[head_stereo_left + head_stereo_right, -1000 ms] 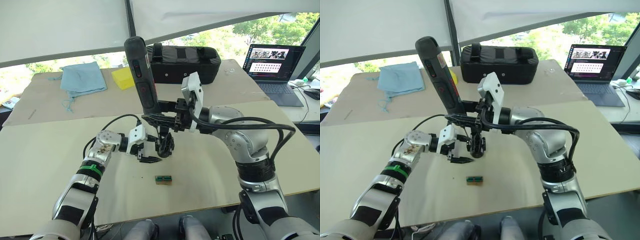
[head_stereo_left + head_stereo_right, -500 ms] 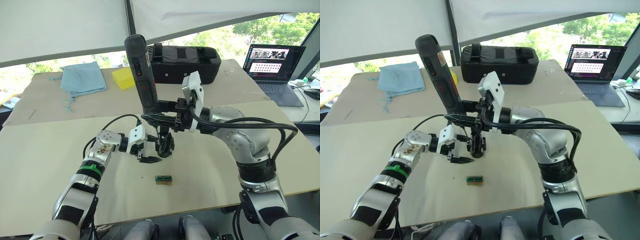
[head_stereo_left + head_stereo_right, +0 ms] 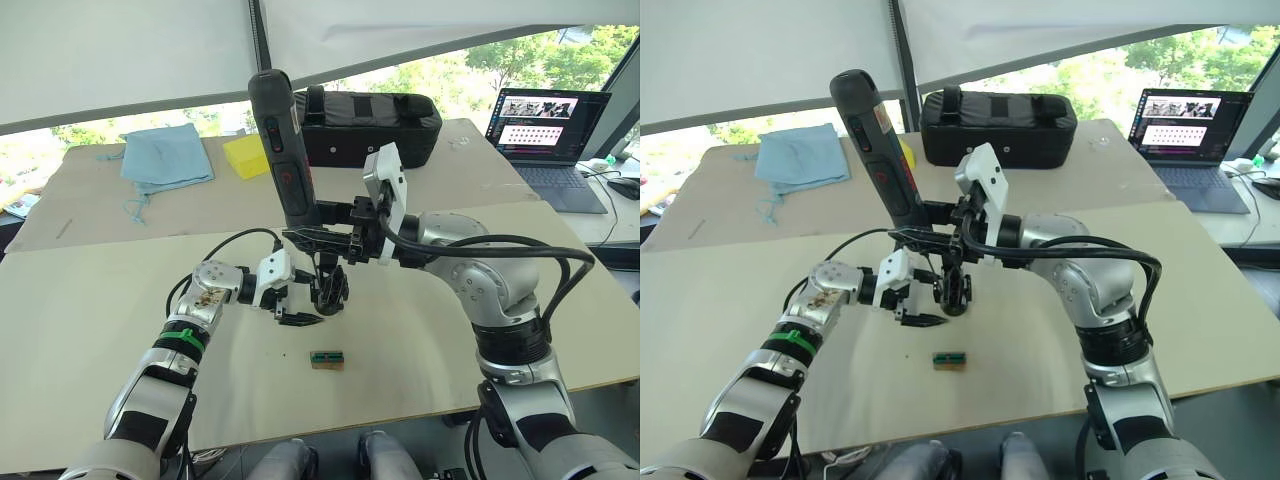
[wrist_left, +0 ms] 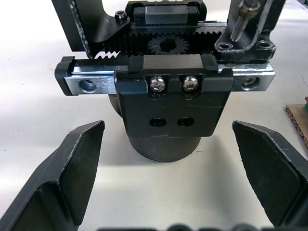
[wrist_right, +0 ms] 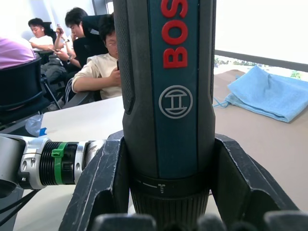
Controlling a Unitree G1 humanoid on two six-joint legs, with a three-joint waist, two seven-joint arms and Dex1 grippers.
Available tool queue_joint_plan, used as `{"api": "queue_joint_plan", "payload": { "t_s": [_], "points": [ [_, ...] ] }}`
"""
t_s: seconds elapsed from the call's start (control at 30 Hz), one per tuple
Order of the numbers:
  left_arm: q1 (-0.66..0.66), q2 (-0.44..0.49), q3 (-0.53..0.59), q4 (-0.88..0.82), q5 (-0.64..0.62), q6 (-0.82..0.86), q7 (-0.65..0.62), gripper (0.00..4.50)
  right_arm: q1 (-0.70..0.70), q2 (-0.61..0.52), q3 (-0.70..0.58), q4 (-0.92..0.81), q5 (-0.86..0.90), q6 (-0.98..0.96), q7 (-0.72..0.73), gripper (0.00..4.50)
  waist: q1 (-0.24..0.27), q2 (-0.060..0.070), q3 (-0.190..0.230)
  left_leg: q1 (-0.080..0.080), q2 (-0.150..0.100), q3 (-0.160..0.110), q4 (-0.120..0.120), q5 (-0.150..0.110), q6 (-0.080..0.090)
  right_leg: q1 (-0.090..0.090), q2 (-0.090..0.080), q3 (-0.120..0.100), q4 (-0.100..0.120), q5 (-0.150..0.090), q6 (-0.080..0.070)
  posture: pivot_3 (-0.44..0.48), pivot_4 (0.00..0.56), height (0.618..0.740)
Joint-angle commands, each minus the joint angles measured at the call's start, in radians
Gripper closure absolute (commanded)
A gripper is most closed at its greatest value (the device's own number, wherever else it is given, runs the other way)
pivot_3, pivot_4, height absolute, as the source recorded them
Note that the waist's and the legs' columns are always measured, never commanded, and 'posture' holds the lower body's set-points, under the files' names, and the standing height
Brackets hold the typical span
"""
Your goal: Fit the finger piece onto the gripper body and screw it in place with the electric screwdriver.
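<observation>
Nothing moved: right end effector (image 3: 322, 238) grips electric screwdriver (image 3: 283, 150) over gripper body (image 3: 329, 291).

The electric screwdriver (image 5: 166, 96) bears red letters "BOS", cut off by the picture's edge, on its blue-grey side panel, and below them a circled emblem like an "H" between brackets.

The electric screwdriver (image 3: 285, 150) stands near-upright, dark grey with red marks; its metal bit (image 4: 239, 21) points down at the gripper body (image 4: 166, 96). That body is a black block with a toothed rack and two screws, resting on the table.
</observation>
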Motion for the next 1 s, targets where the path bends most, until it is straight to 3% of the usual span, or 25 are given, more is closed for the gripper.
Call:
{"api": "queue_joint_plan", "payload": {
  "t_s": [0.03,1.0],
  "points": [
    [-0.005,0.008,0.016,-0.034,-0.007,-0.004,-0.003,0.00,-0.010,0.000,-0.022,-0.023,-0.002,-0.056,0.010,2.58,0.000,0.000,0.000,0.000,0.000,0.000,0.000,0.000,0.000,0.000,0.000,0.000,0.000,0.000,0.000,0.000,0.150,0.740],
    [-0.008,0.008,0.018,-0.030,-0.007,-0.006,-0.001,0.00,0.000,0.010,-0.018,-0.016,-0.018,-0.069,0.014,2.58,0.000,0.000,0.000,0.000,0.000,0.000,0.000,0.000,0.000,0.000,0.000,0.000,0.000,0.000,0.000,0.000,0.150,0.740]
  ]
}}
